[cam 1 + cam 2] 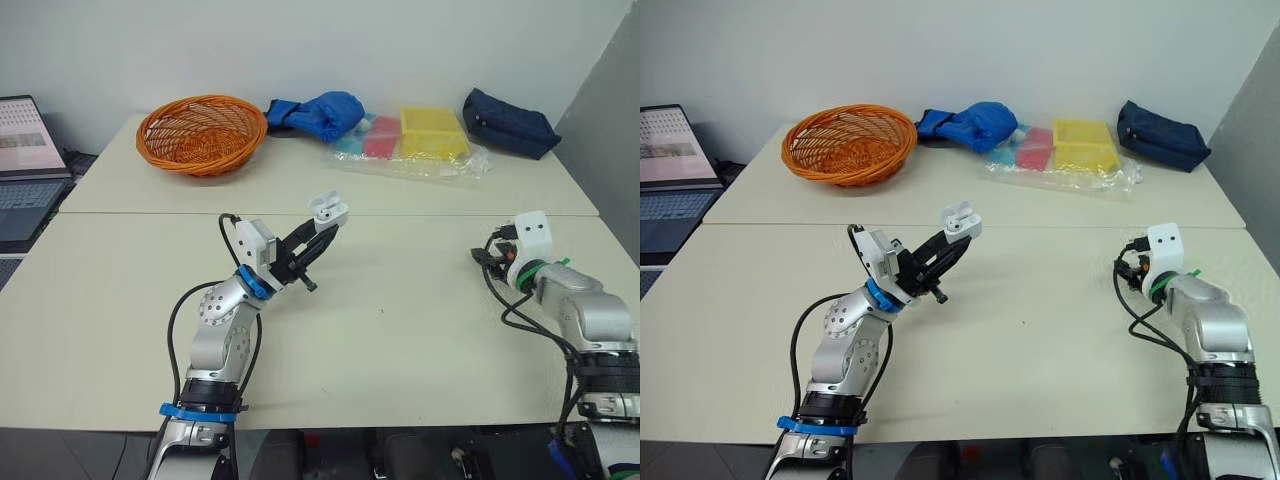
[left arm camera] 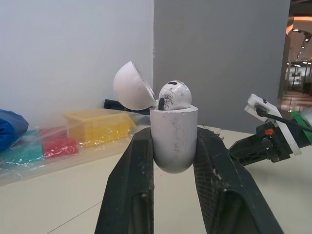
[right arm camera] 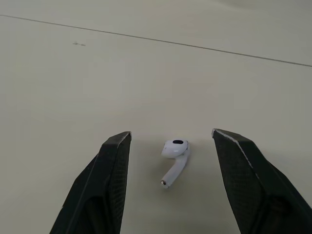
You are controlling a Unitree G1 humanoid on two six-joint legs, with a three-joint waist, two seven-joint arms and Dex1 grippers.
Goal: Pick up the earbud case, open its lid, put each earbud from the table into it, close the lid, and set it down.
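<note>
White, scuffed earbud case [image 2: 173, 146] clamped upright by its rounded lower body between the two black fingers of the left gripper [image 2: 173, 134], with the domed lid [image 2: 131, 87] swung open and tilted back on its hinge to one side. One white earbud [image 2: 174, 95] already seated inside, its smudged bulb head poking above the rim just beside the open lid. Flat on the table [image 3: 58, 73], a second earbud [image 3: 174, 155], white, below the spread fingers of the right gripper [image 3: 171, 134], beyond the tips, touching neither, stem pointing back toward the wrist.
</note>
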